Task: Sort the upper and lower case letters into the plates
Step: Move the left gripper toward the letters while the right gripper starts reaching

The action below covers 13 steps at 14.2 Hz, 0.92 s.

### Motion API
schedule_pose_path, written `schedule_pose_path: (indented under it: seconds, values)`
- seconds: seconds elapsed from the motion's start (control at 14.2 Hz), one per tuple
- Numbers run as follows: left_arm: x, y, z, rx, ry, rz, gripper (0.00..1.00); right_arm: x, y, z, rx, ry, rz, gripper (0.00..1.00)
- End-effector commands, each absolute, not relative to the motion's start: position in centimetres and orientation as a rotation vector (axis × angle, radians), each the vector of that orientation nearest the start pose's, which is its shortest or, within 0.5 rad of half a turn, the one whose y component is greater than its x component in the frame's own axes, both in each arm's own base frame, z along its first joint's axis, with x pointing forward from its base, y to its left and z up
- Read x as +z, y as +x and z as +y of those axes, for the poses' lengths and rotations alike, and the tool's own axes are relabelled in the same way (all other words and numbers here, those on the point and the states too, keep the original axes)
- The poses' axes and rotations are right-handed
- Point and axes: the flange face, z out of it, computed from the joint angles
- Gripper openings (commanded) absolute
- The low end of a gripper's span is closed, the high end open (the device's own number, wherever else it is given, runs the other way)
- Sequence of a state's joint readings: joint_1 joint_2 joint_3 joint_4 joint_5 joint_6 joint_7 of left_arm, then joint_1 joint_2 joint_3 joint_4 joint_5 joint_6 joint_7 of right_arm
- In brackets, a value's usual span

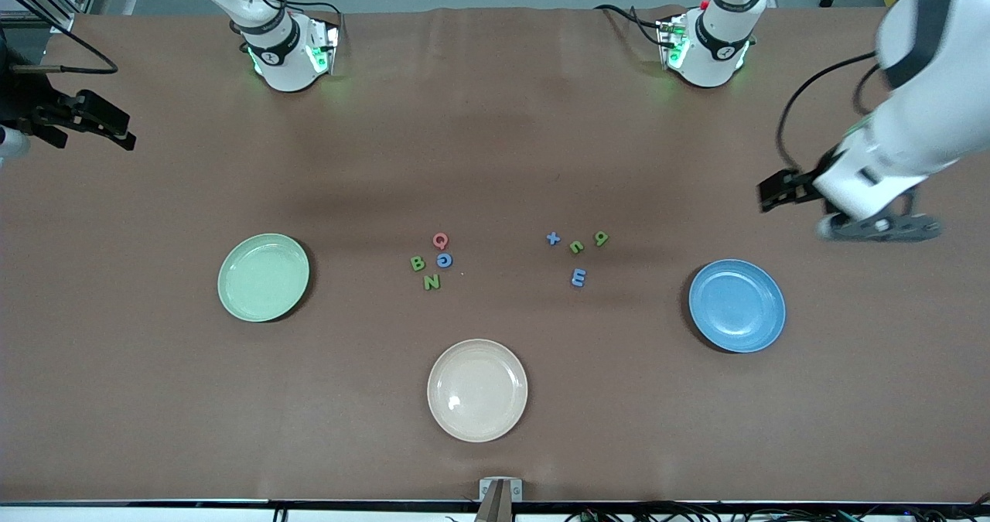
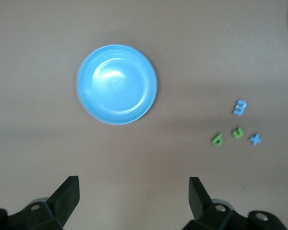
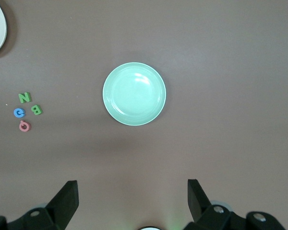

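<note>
Plates lie flat and rim-up on the brown table [image 1: 495, 120], three in all; being round, none has a long axis or a heading. Nearest the front camera is the cream plate [image 1: 477, 390], midway along the table. Farther from the camera are the green plate [image 1: 264, 277], toward the right arm's end, and the blue plate [image 1: 736, 305], toward the left arm's end. All three hold nothing.

Between the green and blue plates, a little farther from the camera, lie eight small letters in two groups of four. The group closer to the green plate has a green N [image 1: 431, 281], a green B [image 1: 418, 263], a blue G [image 1: 444, 260] and a pink Q [image 1: 440, 240], packed close together. The group closer to the blue plate has a blue E [image 1: 578, 278], a green u [image 1: 576, 247], a green letter [image 1: 601, 237] that cannot be read for certain, and a blue plus-shaped piece [image 1: 553, 238].

The left gripper [image 2: 133, 199] hangs over bare table at its own end, fingers spread and empty. The right gripper [image 3: 132, 201] hangs at the table's edge at its own end, fingers also spread wide, holding nothing.
</note>
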<state>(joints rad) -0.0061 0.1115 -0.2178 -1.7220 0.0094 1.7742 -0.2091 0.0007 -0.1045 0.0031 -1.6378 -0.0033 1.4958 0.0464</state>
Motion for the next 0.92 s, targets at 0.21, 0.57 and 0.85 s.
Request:
schedule_pose_path:
  seconds: [0.21,0.57,0.85]
  values:
    - [39.3,55.8,-21.4,0.194,-3.101,-0.138,1.00,63.8,51.7,-0.4,0.079,-3.159,0.101,1.00]
    - [30.3,52.7,-25.6,0.107,-3.133,-0.376,1.00,58.8,55.8,-1.9,0.108,-3.155,0.122,1.00]
    - [24.8,51.4,-29.5,0.117,-3.125,-0.576,0.98,53.0,58.7,0.0,0.275,-3.141,0.095,1.00]
